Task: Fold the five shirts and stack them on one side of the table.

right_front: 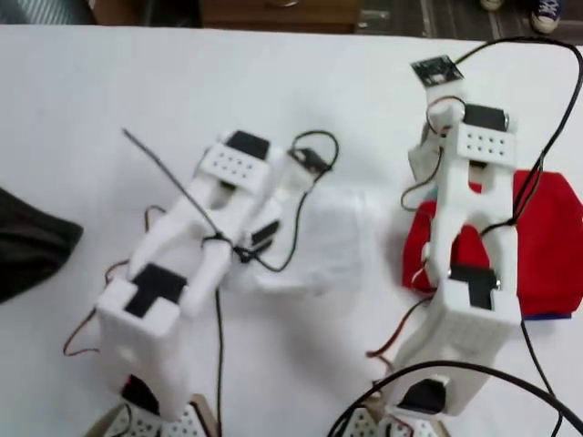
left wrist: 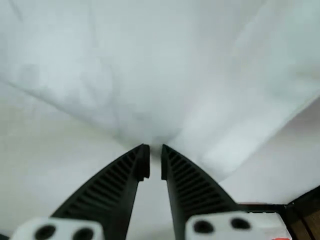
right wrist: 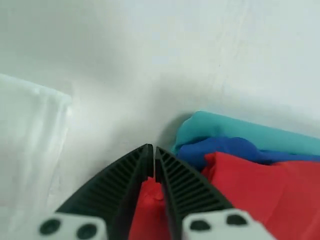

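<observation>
A white shirt (right_front: 339, 238) lies flat at the table's middle. My left gripper (right_front: 303, 169) is at its left part, and in the left wrist view the left gripper (left wrist: 155, 161) is shut on a gathered pinch of the white shirt (left wrist: 165, 75). At the right sits a stack with the red shirt (right_front: 551, 238) on top. The right wrist view shows the red shirt (right wrist: 260, 190) over a blue shirt (right wrist: 220, 148) and a teal shirt (right wrist: 225, 127). My right gripper (right wrist: 153, 150) is shut at the stack's corner, with nothing between its fingers. It shows over the stack's far left corner (right_front: 424, 157).
A black shirt (right_front: 32, 241) lies crumpled at the left edge of the table (right_front: 91, 100). Cables trail from both arms across the white shirt and the red stack. The white shirt's edge (right wrist: 30, 130) lies close to the stack.
</observation>
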Controlling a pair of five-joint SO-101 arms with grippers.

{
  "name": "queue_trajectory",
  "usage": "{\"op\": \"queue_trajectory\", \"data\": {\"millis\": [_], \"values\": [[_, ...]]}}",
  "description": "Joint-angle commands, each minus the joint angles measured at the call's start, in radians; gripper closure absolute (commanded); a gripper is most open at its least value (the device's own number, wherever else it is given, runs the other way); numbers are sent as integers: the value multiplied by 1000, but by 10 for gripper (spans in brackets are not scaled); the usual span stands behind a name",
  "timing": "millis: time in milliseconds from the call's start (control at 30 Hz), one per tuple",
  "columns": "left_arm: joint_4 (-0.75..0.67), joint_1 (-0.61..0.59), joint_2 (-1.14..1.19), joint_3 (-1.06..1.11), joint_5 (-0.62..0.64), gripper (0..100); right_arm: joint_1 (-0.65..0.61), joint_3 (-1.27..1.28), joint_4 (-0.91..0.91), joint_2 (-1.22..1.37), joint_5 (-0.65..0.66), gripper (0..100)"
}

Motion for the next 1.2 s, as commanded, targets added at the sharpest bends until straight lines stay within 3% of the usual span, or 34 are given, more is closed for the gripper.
{"op": "queue_trajectory", "data": {"millis": [0,267,567,700,933,1167], "values": [[-2,28,12,-38,12,923,12,-12,-28,8,-6,978],[69,44,-61,-36,8,923,8,-28,-28,27,-6,978],[-17,-46,-80,-76,5,922,5,-29,-31,27,-6,978],[84,-199,-80,-263,12,921,4,-31,-31,22,2,957],[117,-574,-77,-472,124,921,-61,-163,-24,25,5,772],[115,-852,-72,-440,207,921,-346,-209,39,28,210,842]]}}
